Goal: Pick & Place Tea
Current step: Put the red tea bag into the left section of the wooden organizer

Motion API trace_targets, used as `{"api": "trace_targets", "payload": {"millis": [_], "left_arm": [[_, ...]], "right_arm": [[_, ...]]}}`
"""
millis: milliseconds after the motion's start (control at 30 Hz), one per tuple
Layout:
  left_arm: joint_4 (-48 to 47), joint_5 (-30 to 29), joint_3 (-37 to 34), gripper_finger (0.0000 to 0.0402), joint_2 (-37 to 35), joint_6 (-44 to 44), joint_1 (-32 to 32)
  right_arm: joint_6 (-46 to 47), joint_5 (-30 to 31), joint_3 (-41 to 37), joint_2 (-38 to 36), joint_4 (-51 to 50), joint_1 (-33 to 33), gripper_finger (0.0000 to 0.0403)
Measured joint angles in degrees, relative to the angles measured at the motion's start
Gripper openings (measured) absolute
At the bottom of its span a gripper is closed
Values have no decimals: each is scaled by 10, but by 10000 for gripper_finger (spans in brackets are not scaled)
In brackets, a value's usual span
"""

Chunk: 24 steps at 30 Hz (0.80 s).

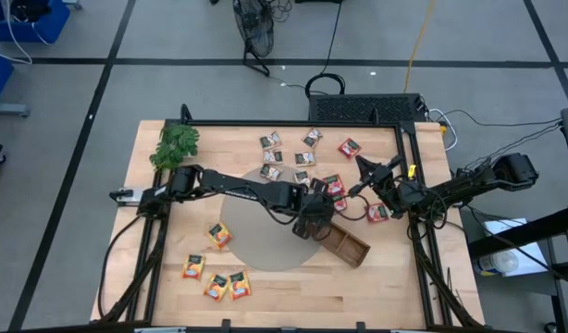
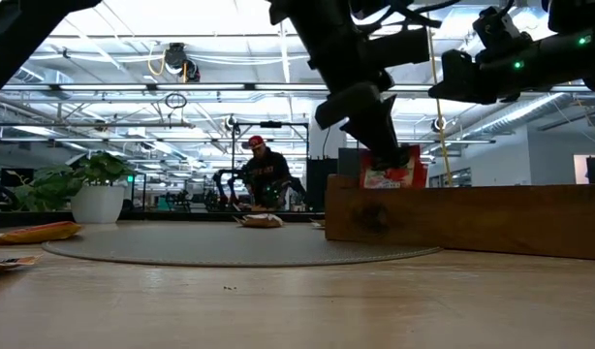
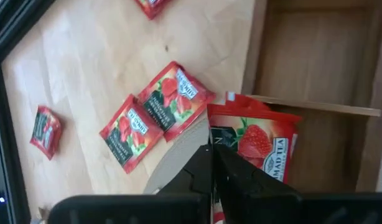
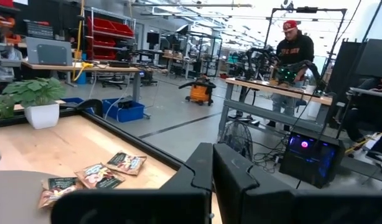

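Lying beside the tray (image 3: 315, 56), two red sachets (image 3: 157, 115) flank the left gripper (image 3: 213, 165).

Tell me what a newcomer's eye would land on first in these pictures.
First, the left claw over the wooden tray near the table's middle, pinching a red tea packet that stands upright at the tray's end. Next, the loose packets: red ones on the table beside the tray, orange ones at the near left. The right claw waits at the right, raised above the table.
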Motion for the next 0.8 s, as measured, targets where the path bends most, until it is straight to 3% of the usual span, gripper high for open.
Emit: {"api": "trace_targets", "payload": {"millis": [467, 800], "left_arm": [[-9, 0, 0, 6, 0, 0, -5], [-21, -31, 0, 108, 0, 31, -5]], "right_arm": [[-1, 0, 0, 0, -4, 0, 0], [-2, 0, 0, 0, -4, 0, 0]]}}
